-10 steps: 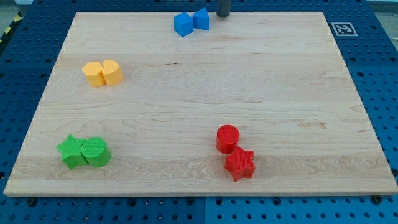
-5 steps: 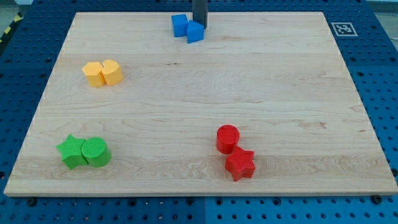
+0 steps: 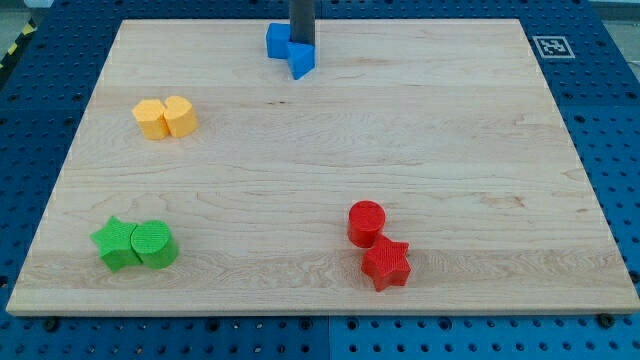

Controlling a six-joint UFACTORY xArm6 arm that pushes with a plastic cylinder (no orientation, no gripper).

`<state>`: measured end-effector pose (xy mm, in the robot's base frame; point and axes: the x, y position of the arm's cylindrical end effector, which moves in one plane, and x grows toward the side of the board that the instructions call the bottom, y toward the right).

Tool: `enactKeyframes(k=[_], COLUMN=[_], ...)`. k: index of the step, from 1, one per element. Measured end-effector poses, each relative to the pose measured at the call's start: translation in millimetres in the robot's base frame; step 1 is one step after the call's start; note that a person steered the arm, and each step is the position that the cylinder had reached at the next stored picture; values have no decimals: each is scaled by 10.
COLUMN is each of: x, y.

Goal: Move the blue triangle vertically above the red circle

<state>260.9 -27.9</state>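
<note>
The blue triangle lies near the view's top edge of the wooden board, left of centre. My tip stands at its upper side, touching it. A blue cube sits just left of the rod, against the triangle. The red circle lies low in the view, right of centre, well below and to the right of the triangle. A red star touches the circle's lower right.
Two yellow blocks sit together at the view's upper left. A green star and a green circle sit together at the lower left. A black-and-white marker tag is beyond the board's top right corner.
My tip has moved left and down along the top edge. It pushed the blue triangle left and down, and the blue cube shifted left.
</note>
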Motion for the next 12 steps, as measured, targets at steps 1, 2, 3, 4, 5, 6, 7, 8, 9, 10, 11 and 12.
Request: enactKeyframes(k=[1,2,3,4,5,6,7,8,9,10,11,12], x=[314,622,726,776,874,950,1083,1158,1158,1158,1178,1194], y=[0,0,-113,-437,-597,-597,-589,-479,-190,126,331,495])
